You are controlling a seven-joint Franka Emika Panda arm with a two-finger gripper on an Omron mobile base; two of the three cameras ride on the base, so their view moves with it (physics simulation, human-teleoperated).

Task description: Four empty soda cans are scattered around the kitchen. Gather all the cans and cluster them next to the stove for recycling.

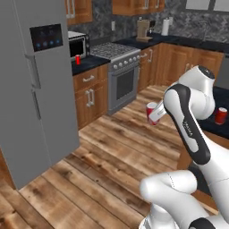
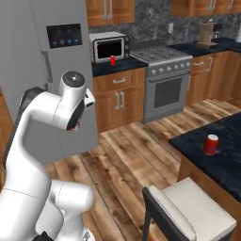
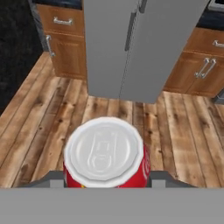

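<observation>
Clenched on a red-and-white soda can [image 3: 105, 153], hand [image 3: 105, 181] carried above the wood floor [image 3: 175, 131], lid toward the hand camera. Farther off, stove [image 1: 117, 56] well ahead and left of the held can; small red can [image 1: 78, 59] on the tabletop [image 1: 89, 62] just left of the stove. Another red can [image 2: 211, 144] right of the stove, nearer.
</observation>
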